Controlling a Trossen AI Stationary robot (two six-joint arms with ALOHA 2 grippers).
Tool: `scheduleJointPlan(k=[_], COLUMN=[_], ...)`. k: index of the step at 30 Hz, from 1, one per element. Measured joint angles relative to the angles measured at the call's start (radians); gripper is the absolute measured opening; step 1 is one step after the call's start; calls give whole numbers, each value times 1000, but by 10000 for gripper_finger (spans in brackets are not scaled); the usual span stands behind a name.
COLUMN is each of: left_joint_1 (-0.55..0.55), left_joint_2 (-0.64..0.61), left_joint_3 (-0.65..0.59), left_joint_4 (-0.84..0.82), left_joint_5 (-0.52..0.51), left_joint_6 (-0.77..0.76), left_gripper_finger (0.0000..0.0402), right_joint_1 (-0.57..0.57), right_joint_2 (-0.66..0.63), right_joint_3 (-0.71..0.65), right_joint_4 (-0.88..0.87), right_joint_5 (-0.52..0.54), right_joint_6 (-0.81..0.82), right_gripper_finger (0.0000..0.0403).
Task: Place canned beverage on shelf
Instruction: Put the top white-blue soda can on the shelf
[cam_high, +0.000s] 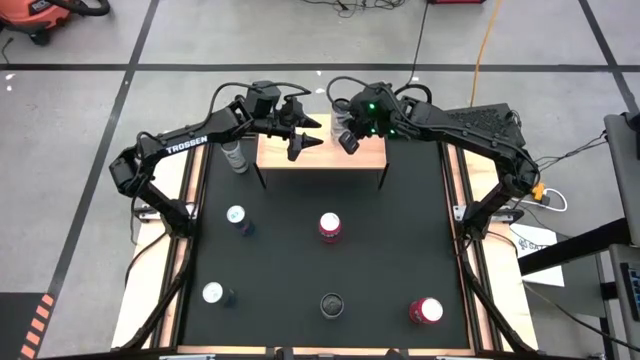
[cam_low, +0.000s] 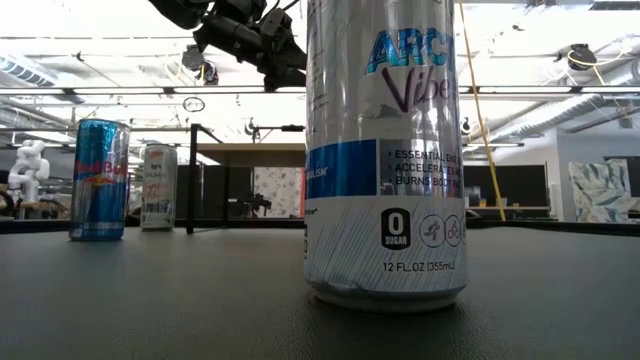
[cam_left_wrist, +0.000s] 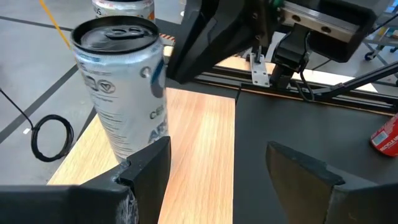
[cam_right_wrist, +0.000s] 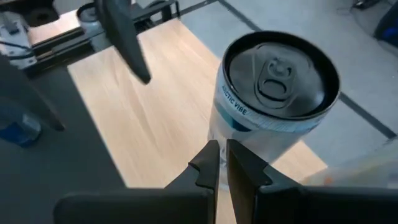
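Note:
The shelf (cam_high: 320, 155) is a light-wood board on thin black legs at the table's far middle. A silver canned beverage (cam_right_wrist: 273, 93) stands upright on the board near its far edge, also seen in the left wrist view (cam_left_wrist: 118, 87). My left gripper (cam_left_wrist: 217, 174) hovers open over the shelf's left part (cam_high: 308, 136); the can is beside one finger, outside the gap. My right gripper (cam_right_wrist: 221, 163) is shut, its tips at the can's side, over the shelf's right part (cam_high: 347, 140). My right gripper's shut fingertips (cam_right_wrist: 211, 155) stand at the lower part of the can's side wall (cam_right_wrist: 249, 140), slanting down from the near right. I cannot tell whether they touch it. The can stands upright on the shelf board.
Several more cans stand on the black table: a silver one (cam_high: 237, 155) left of the shelf, a blue one (cam_high: 238, 218), a red one (cam_high: 330, 226), and others along the near edge (cam_high: 426, 311). One tall silver can (cam_low: 385, 150) fills the low view.

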Motion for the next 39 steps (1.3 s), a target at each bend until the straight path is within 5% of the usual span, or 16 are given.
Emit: scheduleJointPlan(k=[24, 39], left_joint_1=[0, -4], left_joint_2=[0, 1], left_joint_3=[0, -1], left_joint_4=[-81, -215], left_joint_5=[-5, -5], left_joint_6=[0, 23], left_gripper_finger=[257, 257], right_joint_1=[-1, 2], right_joint_2=[-6, -127], right_joint_3=[0, 0], right_joint_4=[22, -26], right_joint_5=[0, 0], right_joint_6=[-27, -71], right_gripper_finger=[13, 13])
